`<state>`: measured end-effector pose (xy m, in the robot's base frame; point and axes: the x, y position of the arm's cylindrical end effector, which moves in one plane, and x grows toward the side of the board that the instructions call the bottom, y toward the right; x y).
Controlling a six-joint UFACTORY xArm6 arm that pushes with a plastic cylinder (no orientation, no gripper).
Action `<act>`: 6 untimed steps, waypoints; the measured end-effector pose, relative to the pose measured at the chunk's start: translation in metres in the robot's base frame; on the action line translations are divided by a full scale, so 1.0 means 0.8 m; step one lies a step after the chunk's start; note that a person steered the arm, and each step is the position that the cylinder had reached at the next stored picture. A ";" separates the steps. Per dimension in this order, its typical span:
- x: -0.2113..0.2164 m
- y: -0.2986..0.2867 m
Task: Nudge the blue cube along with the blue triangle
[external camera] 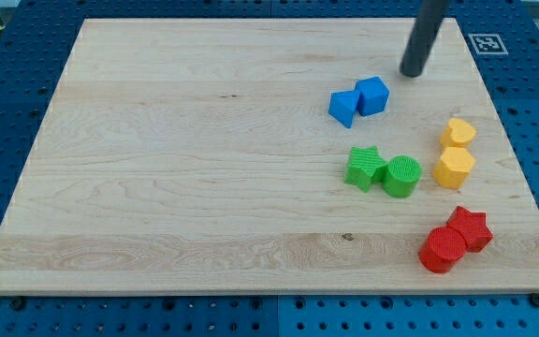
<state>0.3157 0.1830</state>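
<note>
- hovering at upper right of the frame: my tip, a bare rod tool, holding nothing
- just below-left: blue cube touching blue triangle on desk

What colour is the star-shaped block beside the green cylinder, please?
Green: the star, seen in the camera view.

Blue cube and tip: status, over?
My tip up-right of blue cube, apart. Blue cube touching blue triangle. Nothing between.
</note>
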 end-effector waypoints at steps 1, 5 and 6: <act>0.000 0.008; 0.050 -0.033; 0.052 -0.034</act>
